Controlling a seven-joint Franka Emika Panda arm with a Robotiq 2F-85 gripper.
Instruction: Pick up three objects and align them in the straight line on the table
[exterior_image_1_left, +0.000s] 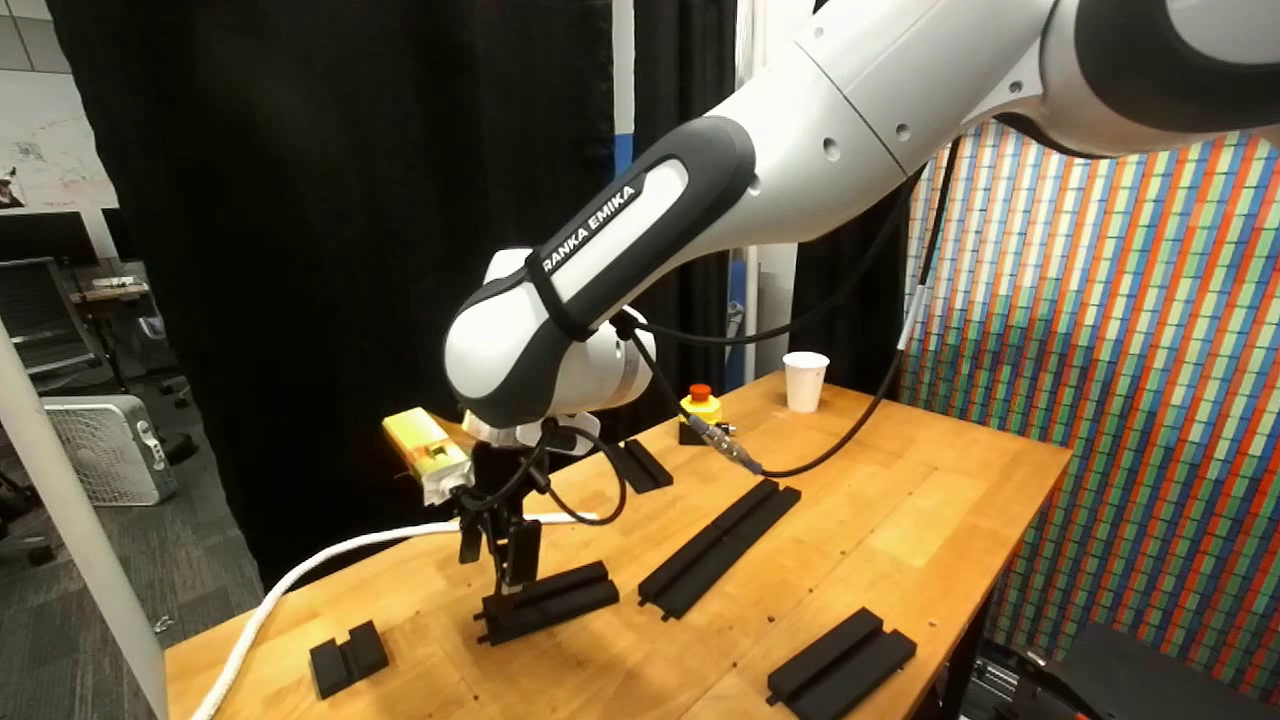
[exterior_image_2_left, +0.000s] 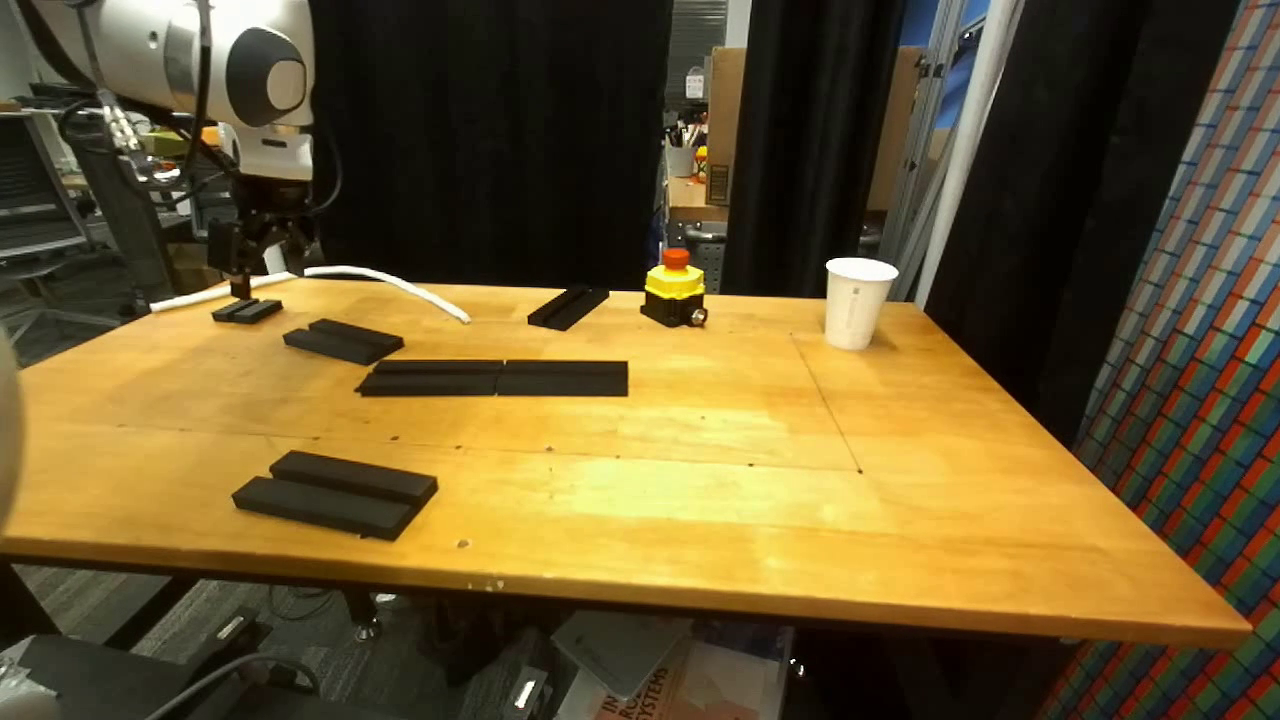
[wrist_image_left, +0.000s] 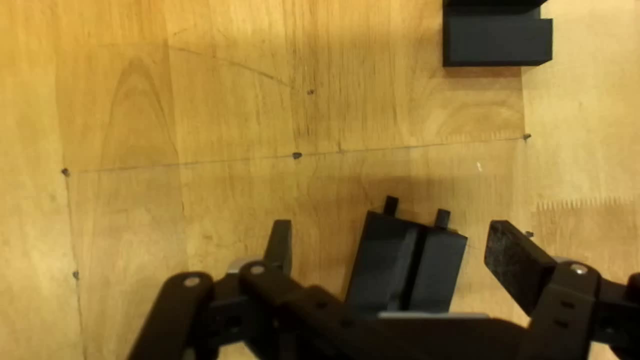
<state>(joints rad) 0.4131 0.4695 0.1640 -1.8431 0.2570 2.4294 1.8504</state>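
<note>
At the near left of the surface (exterior_image_2_left: 740, 560), in an exterior view, lies a chunky black block (exterior_image_2_left: 330, 500). Beyond it lies the longer black bar (exterior_image_2_left: 490, 383), left of middle. Farther and more to the left is a shorter bar (exterior_image_2_left: 340, 345); the end effector (wrist_image_left: 392, 245) hangs above it, spread wide and holding nothing, its fingers (wrist_image_left: 280, 247) to either side in the wrist view. Near the far edge lie a small block (exterior_image_2_left: 247, 312), leftmost, and the other shorter bar (exterior_image_2_left: 568, 308), left of a red-topped button (exterior_image_2_left: 675, 284).

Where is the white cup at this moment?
In both exterior views, the white cup stands upright on the table near a far corner, to the right of the red-topped yellow button.
</note>
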